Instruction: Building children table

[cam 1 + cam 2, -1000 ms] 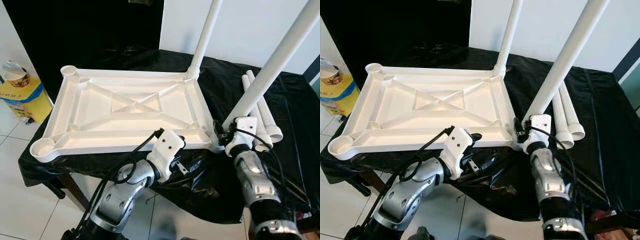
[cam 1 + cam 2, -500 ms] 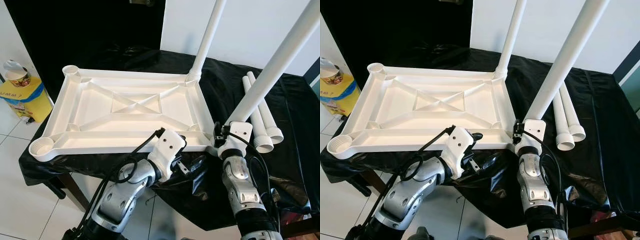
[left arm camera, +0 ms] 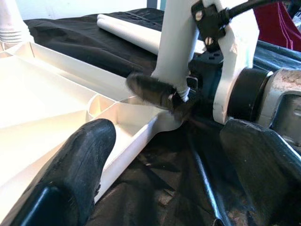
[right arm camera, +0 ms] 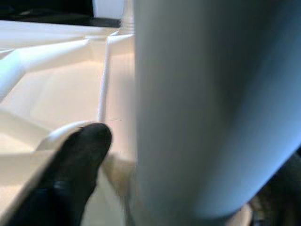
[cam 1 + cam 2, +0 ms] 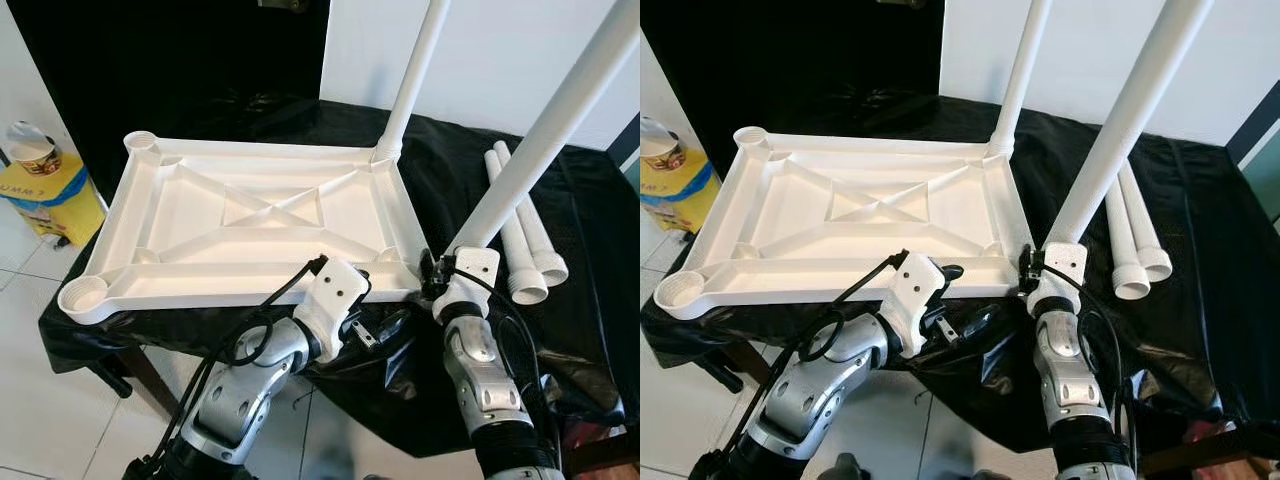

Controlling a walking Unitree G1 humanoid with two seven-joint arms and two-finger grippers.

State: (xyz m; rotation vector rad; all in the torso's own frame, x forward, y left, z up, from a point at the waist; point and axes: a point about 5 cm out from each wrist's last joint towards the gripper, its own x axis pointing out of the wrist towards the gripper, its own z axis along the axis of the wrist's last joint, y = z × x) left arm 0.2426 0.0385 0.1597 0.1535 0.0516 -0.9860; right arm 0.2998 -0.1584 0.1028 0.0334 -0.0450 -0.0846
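Note:
The white table top (image 5: 240, 290) lies upside down on a black-covered table. One white leg (image 5: 412, 75) stands in its far right corner. My right gripper (image 5: 432, 275) is open around the base of a second leg (image 5: 540, 140), which leans up and to the right. That leg's lower end (image 3: 176, 70) is at the near right corner socket; whether it is seated is hidden. My left gripper (image 3: 174, 160) is open just below the top's front edge, beside that corner, with nothing between its fingers (image 3: 89, 155).
Two loose white legs (image 5: 520, 240) lie on the black cloth to the right. The sockets at the near left (image 5: 83, 296) and far left (image 5: 140, 142) corners hold no leg. A yellow box (image 5: 50, 195) with a cup on it sits on the floor at the left.
My right gripper has shifted a little to the left around the leg's base, which has stayed at the near right corner. The left arm has stayed put.

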